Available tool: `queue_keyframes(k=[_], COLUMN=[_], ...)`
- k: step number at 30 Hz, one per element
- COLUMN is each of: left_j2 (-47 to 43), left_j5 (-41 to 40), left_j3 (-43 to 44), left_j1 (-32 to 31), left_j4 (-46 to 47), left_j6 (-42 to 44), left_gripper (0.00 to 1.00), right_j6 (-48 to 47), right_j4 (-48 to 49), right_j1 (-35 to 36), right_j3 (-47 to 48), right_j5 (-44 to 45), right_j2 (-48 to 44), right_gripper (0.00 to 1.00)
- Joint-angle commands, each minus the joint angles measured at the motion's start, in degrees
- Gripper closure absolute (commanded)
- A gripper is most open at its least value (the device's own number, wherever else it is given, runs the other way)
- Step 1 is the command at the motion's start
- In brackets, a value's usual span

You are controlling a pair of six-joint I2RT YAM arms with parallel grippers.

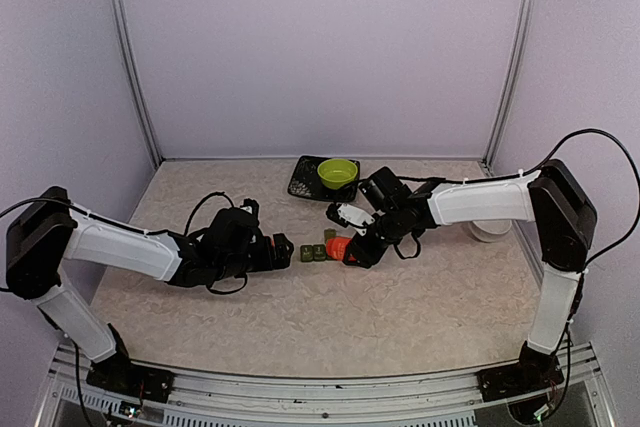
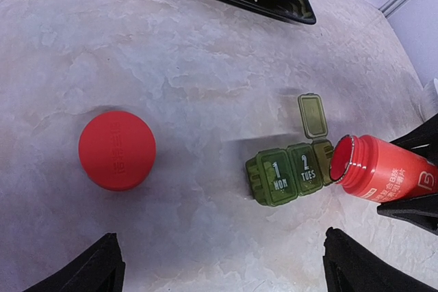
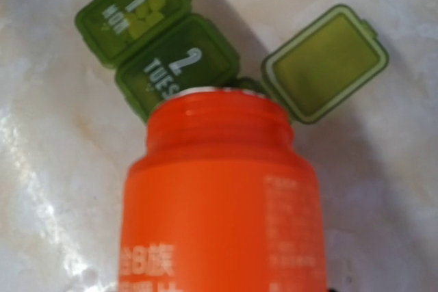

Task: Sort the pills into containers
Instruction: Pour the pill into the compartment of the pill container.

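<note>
So, rough progress check: it looks like early-to-mid task. The containers (image 2: 291, 172) sit mid-worktop, a row of three green boxes. The two marked MON and TUES have their lids down; the third, at the right end, has its lid (image 3: 325, 63) flipped open toward the far side. The orange bottle (image 3: 219, 189) is already uncapped, and its red cap (image 2: 116, 150) lies on the worktop (image 1: 400, 317), well to the left of the boxes. The right tool (image 1: 352, 249) is clamped around the bottle, which is tipped over with its mouth right above the open third box. The left tool (image 1: 283, 250) has its jaws spread wide, holds nothing, and hovers just left of the row.

Best guess at what's left: the pour itself, closing that lid, and maybe the other two boxes. The MON box holds pills, which show through its lid.

As for views, the left wrist camera is the only one showing the cap, plus the printed labels and the right tool's dark fingers on either side of the bottle. The right wrist camera gets the mouth-over-box lineup close up, though the bottle neck hides the compartment itself. The top camera shows both arms meeting, and the black tray (image 1: 303, 179) with a lime bowl (image 1: 338, 173) at the far side.
</note>
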Motion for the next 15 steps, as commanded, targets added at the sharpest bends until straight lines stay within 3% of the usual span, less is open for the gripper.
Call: queue_keyframes(k=[1, 15], left_j2=[0.40, 0.76], left_j5=[0.20, 0.03], left_j3=[-1.06, -1.66], left_j1=[-0.47, -0.82], left_j4=[1.32, 1.83], left_j6=[-0.38, -0.80], left_gripper=[0.01, 0.01], right_j6=[-0.27, -0.18], right_j4=[-1.58, -3.33], right_j1=[0.68, 1.16], right_j3=[2.03, 3.02], right_j5=[0.71, 1.24], right_j2=[0.65, 0.69], right_gripper=[0.87, 0.87])
